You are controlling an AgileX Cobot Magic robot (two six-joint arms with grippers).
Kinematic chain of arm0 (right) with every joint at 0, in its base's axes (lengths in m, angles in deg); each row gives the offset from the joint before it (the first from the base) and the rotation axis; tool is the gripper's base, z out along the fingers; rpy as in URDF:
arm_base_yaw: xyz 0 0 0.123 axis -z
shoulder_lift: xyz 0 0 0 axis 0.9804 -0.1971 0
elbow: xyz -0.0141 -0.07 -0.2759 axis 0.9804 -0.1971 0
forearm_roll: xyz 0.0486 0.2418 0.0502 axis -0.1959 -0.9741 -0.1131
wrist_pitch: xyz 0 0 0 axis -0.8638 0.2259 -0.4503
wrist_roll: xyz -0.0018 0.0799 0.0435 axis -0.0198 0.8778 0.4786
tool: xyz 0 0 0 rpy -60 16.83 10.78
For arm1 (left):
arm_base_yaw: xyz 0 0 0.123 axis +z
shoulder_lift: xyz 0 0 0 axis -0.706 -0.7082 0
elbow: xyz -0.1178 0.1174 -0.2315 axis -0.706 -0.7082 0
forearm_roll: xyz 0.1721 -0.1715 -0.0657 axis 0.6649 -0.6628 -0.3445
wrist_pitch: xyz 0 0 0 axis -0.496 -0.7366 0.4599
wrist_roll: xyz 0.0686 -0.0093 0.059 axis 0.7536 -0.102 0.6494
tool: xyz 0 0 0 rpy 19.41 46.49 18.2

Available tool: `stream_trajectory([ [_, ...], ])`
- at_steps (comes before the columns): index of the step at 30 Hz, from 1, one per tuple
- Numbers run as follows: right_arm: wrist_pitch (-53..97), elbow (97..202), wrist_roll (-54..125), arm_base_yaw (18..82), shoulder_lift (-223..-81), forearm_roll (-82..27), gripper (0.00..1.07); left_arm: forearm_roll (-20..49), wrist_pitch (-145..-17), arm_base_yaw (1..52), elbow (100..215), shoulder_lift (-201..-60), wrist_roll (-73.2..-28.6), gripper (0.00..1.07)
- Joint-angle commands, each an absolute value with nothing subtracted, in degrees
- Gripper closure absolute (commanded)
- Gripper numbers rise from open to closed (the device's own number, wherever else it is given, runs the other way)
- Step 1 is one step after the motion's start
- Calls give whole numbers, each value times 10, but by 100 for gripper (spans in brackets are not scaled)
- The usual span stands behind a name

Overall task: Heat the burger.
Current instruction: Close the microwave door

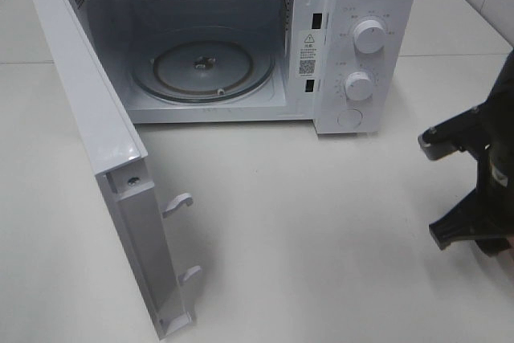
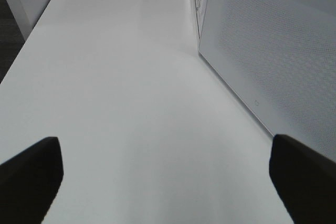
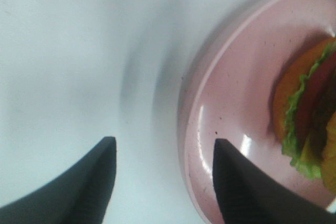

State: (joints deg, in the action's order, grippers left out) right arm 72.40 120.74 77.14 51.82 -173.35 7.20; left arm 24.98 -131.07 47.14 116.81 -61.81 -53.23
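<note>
The burger (image 3: 310, 114) shows only in the right wrist view, cut off at the picture's edge: orange bun, green lettuce and dark red layers, lying on a round pink plate (image 3: 236, 82). My right gripper (image 3: 163, 153) is open, with the plate's near rim lying between its two dark fingers; one finger (image 3: 236, 187) hangs over the plate. In the exterior view the right gripper (image 1: 443, 189) is low over the table at the far right, and only a sliver of the plate, not the burger, shows there. My left gripper (image 2: 165, 182) is wide open with only bare table between its fingers.
The white microwave (image 1: 361, 6) stands at the back, its cavity showing the glass turntable (image 1: 205, 66). Its door (image 1: 88, 118) swings out toward the front left; the door's outer face (image 2: 273, 56) is beside the left gripper. Two knobs (image 1: 369, 36) are on the panel.
</note>
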Motion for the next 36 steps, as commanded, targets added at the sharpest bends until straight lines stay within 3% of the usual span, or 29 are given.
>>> stream_trajectory([
  [1,682,1211,691,519,-1627,25,53,251,-1310,474,1168,-612,-533,7],
  [4,664,1211,653,519,-1579,3,45,251,-1310,474,1168,-612,-533,7],
  [6,647,1211,601,519,-1509,-31,27,251,-1310,474,1168,-612,-533,7],
  [7,647,1211,601,519,-1509,-31,27,251,-1310,474,1168,-612,-533,7],
  [8,651,1211,573,519,-1468,-56,17,251,-1310,474,1168,-612,-533,7],
  [10,671,1211,554,519,-1437,-75,12,251,-1310,474,1168,-612,-533,7],
  [22,816,1211,426,519,-1287,-198,21,251,-1310,474,1168,-612,-533,7],
  [36,875,1193,433,519,-1123,-201,30,251,-1310,474,1168,-612,-533,7],
])
